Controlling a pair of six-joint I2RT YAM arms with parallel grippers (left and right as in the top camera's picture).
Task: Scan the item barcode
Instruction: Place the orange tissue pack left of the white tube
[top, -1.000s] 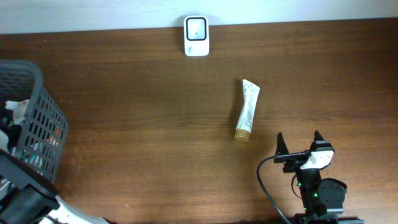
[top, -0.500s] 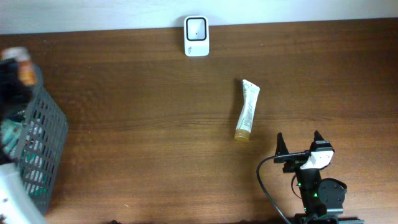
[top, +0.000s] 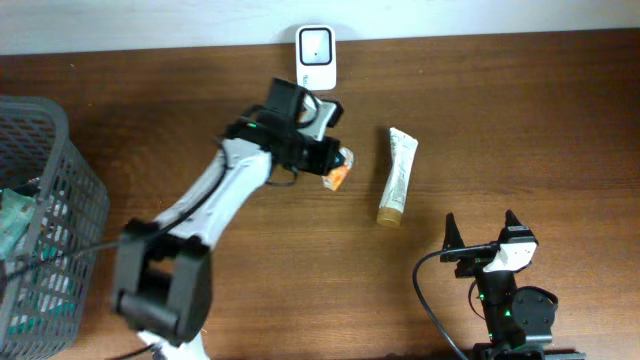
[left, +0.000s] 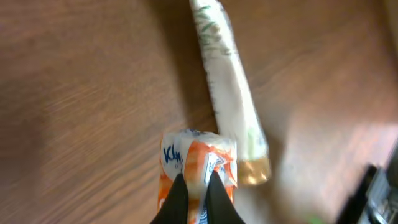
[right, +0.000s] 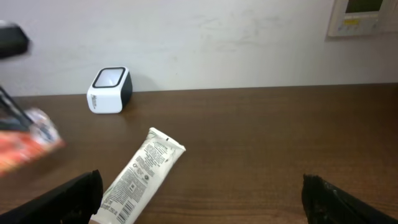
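Step in hand: carriage of the orange packet (top: 338, 179) to the table beside the tube, as judged; scan not yet made.
Left gripper (left: 196, 194): jaws clenched on the packet's lower edge.
Packet position: held over the table, near of the scanner, just left of the tube (top: 398, 175).
Right gripper (top: 483, 234): jaws released wide, nothing held, near right.
Next move: the packet is to be set down on the table just left of the tube; which face bears the barcode cannot be told.
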